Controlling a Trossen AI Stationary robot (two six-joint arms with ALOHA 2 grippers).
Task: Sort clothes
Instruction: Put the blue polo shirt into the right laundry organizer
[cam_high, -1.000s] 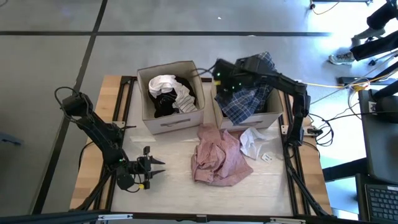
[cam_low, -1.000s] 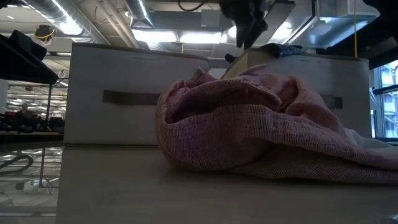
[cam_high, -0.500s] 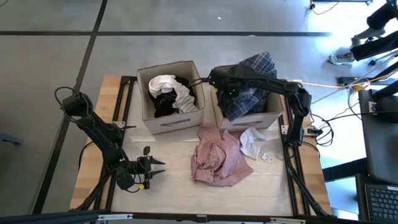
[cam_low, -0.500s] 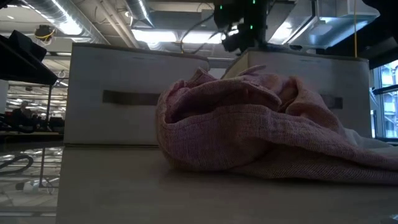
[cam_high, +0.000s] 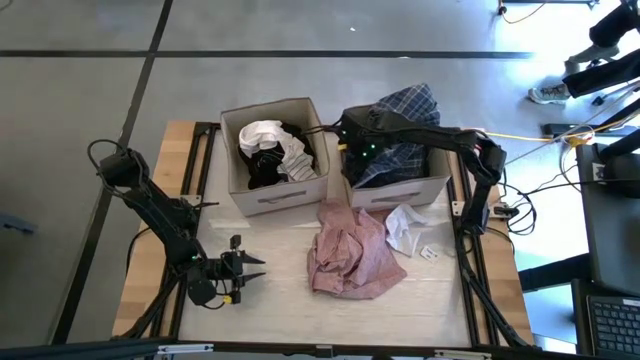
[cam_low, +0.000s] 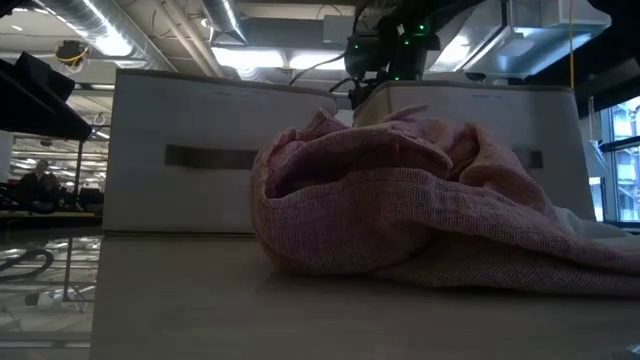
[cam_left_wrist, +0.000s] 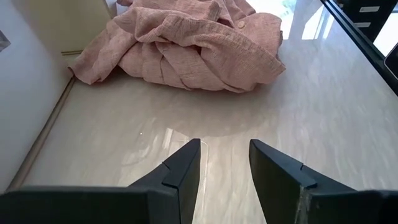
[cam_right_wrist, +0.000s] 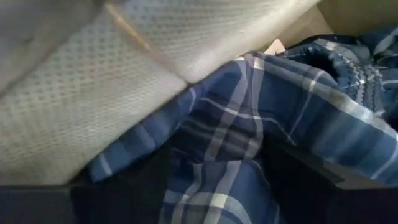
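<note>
Blue-plaid garment (cam_high: 405, 135) lies under the right end effector (cam_high: 352, 150), its arm reaching into the right box (cam_high: 437, 186).

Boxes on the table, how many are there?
2. The left box holds black and white clothes; the right box, beside it, holds a blue plaid garment. None seems hidden.

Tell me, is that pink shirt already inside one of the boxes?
No. From above, the pink shirt lies crumpled on the table in front of the two beige boxes, outside both.
</note>
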